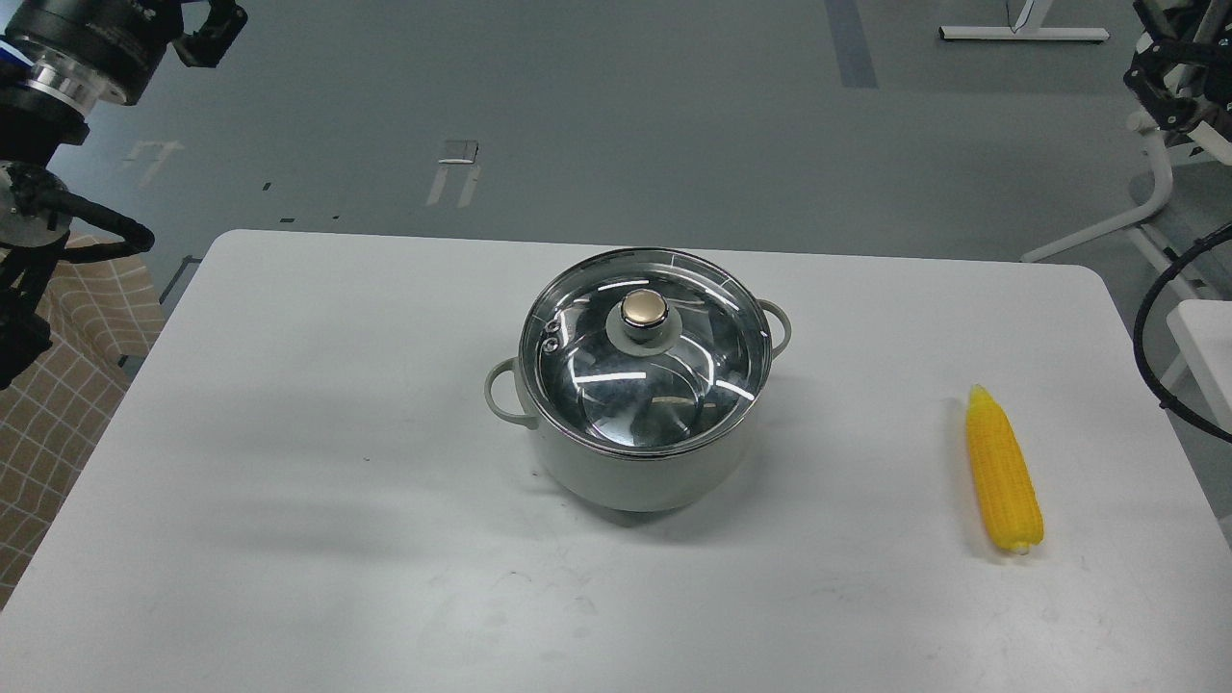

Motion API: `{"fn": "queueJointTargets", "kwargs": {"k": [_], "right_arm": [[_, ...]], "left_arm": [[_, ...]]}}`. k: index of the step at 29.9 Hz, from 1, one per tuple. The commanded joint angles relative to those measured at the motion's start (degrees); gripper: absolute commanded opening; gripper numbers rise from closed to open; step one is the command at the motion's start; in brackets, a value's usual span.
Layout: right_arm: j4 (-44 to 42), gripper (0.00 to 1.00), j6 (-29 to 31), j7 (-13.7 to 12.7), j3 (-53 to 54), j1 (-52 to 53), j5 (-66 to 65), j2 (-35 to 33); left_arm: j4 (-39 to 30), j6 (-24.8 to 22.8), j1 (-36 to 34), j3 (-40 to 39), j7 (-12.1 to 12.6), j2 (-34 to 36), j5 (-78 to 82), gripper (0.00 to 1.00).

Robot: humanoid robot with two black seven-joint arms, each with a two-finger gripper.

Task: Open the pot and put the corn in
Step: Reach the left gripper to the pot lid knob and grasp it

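The pale grey-green pot (643,462) stands in the middle of the white table (289,433). Its clear glass lid (597,371) with the gold knob (643,308) sits closed on it. The yellow corn (1003,472) lies on the table at the right, pointed end away from me. My left gripper (210,29) is at the top left corner, far from the pot and partly cut off by the frame edge. My right gripper (1167,72) is at the top right edge, high above and beyond the corn, dark and partly out of view. Neither holds anything that I can see.
The pot's two loop handles (500,393) point front-left and back-right. A white chair frame (1150,192) stands off the table at the right. A checked cloth (58,385) lies beside the table's left edge. Grey floor lies beyond the table.
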Motion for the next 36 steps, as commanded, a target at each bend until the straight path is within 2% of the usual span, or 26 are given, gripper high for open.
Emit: {"fn": "queueJointTargets", "kwargs": {"k": [1, 3, 5, 9, 11, 14, 18, 23, 36], "right_arm": [[-0.03, 1.00, 0.00, 0.01, 0.21, -0.05, 0.04, 0.59], [-0.11, 1.00, 0.00, 0.01, 0.39, -0.05, -0.05, 0.59], [-0.20, 1.00, 0.00, 0.01, 0.57, -0.05, 0.04, 0.59], [-0.12, 1.00, 0.00, 0.10, 0.83, -0.76, 0.13, 0.59], [-0.12, 1.00, 0.00, 0.10, 0.83, -0.93, 0.39, 0.59], [-0.12, 1.00, 0.00, 0.89, 1.97, -1.37, 0.48, 0.50], [0.06, 1.00, 0.00, 0.89, 3.11, -1.72, 0.48, 0.33], [0.50, 1.00, 0.00, 0.89, 4.96, -2.34, 0.57, 0.33], [0.50, 1.00, 0.00, 1.15, 5.84, -3.13, 0.57, 0.32]], "left_arm": [[-11.30, 3.89, 0.52, 0.31, 0.03, 2.37, 15.23, 0.95], [-17.98, 5.92, 0.69, 0.49, 0.03, 3.16, 24.10, 0.95], [-22.22, 6.55, 0.87, 0.49, 0.12, 3.60, 30.81, 0.95], [-35.65, 7.17, 2.09, 0.58, 0.12, 3.34, 53.19, 0.95], [-38.84, 7.17, 2.80, 0.67, 0.12, 2.99, 59.81, 0.95], [-42.36, 7.25, 3.42, 5.74, 0.12, 2.73, 77.18, 0.95], [-41.84, 8.22, 2.98, 10.50, 0.03, -2.26, 90.23, 0.95], [-39.03, 8.66, 2.98, 17.61, 0.03, -6.06, 98.68, 0.93], [-34.46, 9.19, 3.68, 19.47, 0.47, -10.63, 100.89, 0.87]]}}
